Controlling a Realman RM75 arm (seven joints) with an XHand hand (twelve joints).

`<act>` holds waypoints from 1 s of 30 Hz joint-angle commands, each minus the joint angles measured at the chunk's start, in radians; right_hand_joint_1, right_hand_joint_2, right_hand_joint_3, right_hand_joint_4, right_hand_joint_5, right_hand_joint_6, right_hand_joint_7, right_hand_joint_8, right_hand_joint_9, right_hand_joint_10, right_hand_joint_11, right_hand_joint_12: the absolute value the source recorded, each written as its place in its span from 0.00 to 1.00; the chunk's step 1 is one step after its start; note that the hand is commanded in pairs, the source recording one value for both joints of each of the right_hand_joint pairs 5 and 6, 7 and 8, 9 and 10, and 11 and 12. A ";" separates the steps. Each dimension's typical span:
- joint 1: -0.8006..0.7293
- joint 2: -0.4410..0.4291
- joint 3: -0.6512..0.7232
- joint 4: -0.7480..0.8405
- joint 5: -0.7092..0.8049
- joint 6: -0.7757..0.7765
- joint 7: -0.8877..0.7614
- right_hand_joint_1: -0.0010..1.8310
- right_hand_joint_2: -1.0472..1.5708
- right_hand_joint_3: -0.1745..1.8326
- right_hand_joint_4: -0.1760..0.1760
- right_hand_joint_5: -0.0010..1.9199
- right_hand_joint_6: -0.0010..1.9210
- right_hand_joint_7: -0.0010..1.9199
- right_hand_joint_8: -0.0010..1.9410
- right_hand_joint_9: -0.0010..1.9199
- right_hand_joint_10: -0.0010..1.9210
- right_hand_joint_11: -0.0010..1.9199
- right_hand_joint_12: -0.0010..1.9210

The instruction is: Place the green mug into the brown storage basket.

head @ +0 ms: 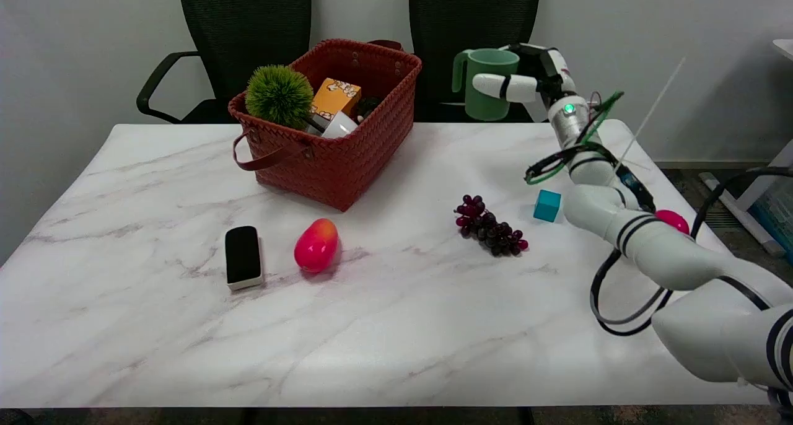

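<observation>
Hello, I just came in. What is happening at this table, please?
The robot's right hand holds a green mug upright in the air, above the table's far edge, its fingers wrapped across the mug's side. The brown basket stands to the mug's left and already holds a spiky green ball, an orange box and other things. The mug is not in the basket yet.

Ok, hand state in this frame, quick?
Right hand: holding the green mug, lifted above the table's far edge, to the right of the brown storage basket.
</observation>
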 commanded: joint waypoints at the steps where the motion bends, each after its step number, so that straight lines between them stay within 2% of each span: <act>1: 0.244 -0.045 -0.106 0.020 -0.018 -0.236 0.000 0.72 0.78 0.34 0.50 0.44 0.44 0.63 0.63 0.65 0.65 0.54 0.54; 8: 0.390 -0.110 -0.124 -0.049 -0.019 -0.376 -0.088 0.72 0.79 0.34 0.50 0.44 0.44 0.64 0.63 0.65 0.65 0.54 0.54; 13: 0.488 -0.185 -0.132 -0.174 0.005 -0.424 -0.092 0.72 0.79 0.34 0.50 0.43 0.43 0.64 0.63 0.65 0.65 0.54 0.54; 26: 0.547 -0.257 -0.132 -0.204 0.008 -0.504 -0.094 0.69 0.83 0.33 0.50 0.46 0.45 0.65 0.64 0.67 0.67 0.56 0.56; 30: 0.547 -0.280 -0.134 -0.216 0.054 -0.514 -0.094 0.68 0.84 0.33 0.50 0.46 0.46 0.65 0.65 0.67 0.67 0.56 0.56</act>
